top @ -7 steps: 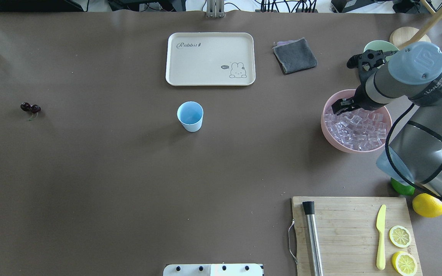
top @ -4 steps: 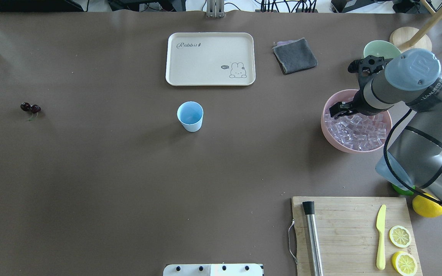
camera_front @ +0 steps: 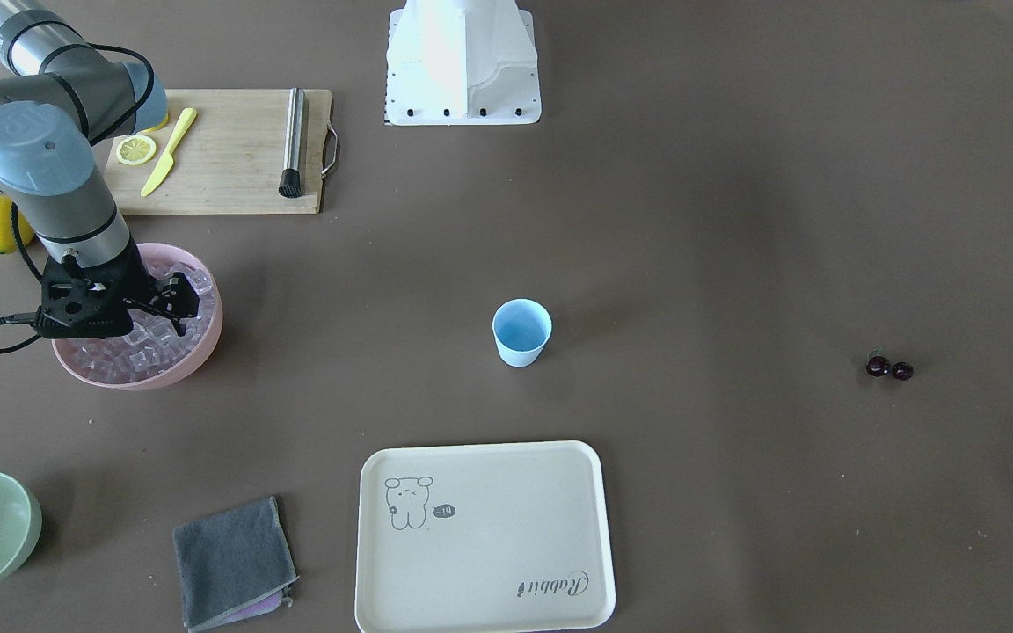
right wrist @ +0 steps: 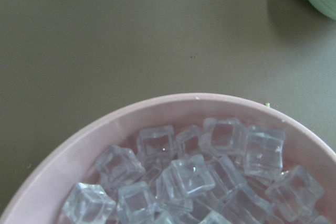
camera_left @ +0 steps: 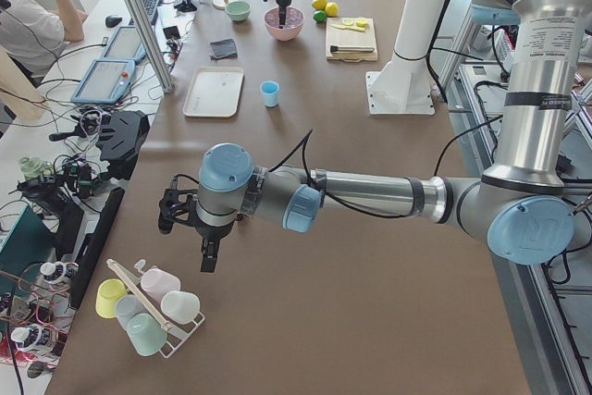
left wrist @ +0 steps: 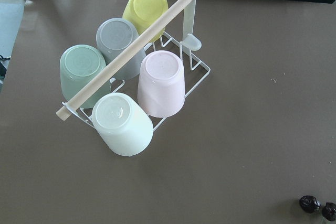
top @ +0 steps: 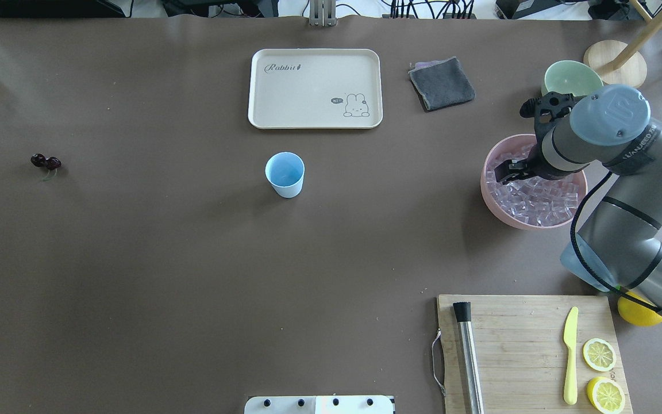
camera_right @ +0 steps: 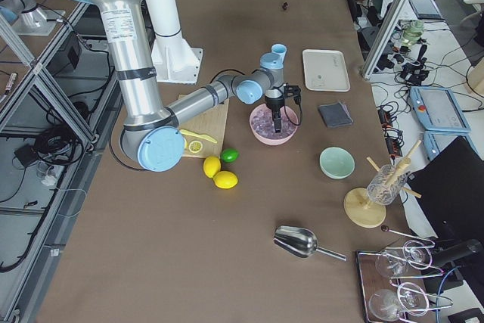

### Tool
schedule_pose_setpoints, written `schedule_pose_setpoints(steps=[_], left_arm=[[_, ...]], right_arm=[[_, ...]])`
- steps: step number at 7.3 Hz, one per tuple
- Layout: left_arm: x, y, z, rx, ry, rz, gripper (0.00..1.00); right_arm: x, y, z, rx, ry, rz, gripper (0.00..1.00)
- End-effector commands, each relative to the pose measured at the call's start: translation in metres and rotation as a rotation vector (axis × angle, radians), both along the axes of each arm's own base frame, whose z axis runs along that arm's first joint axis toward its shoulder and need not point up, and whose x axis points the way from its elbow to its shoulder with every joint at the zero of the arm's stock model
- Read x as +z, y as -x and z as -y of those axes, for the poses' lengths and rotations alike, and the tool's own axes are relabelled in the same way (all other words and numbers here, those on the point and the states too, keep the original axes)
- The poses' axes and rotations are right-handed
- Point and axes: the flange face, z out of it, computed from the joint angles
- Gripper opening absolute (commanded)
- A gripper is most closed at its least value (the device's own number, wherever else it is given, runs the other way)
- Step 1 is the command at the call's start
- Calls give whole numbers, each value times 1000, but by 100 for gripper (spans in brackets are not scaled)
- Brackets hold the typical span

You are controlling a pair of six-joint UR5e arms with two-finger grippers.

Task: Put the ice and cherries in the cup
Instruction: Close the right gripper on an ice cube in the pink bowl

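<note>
The light blue cup [top: 285, 173] stands upright mid-table and looks empty. Far off on the left side lie the dark cherries [top: 46, 162], which also show in the left wrist view [left wrist: 317, 206]. The ice [top: 538, 195] fills a pink bowl [top: 489, 198] on the right side. My right gripper [top: 506, 172] points down into the bowl's far-left part, its jaws open just over the cubes [right wrist: 194, 182]. My left gripper [camera_left: 205, 261] shows only in the exterior left view, beyond the cherries. I cannot tell whether it is open or shut.
A cream tray [top: 315, 88] and a grey cloth [top: 441, 83] lie behind the cup. A pale green bowl [top: 569, 77] stands behind the pink one. The cutting board [top: 520, 345] carries a knife, lemon slices and a metal rod. A rack of cups [left wrist: 131, 82] stands under the left wrist.
The right arm has drawn back toward the robot and sunk. Its gripper has gone lower into the pink bowl, closer to the ice. Cup and cherries have not moved.
</note>
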Motion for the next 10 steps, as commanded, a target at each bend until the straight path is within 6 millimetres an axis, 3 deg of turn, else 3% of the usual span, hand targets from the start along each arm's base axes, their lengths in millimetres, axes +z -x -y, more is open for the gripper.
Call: schedule_pose_setpoints(steps=[1,3,10], left_arm=[[-1,0,0,0,-3,0,98],[-2,0,1,0,-4,0,98],[1,-1,3,1,4,0,98]], right_arm=[[1,11,-6,0,-33,-31,29],[-3,12,-8,-3,-38,-26,0],[-22,1,0,13,-56,-4,0]])
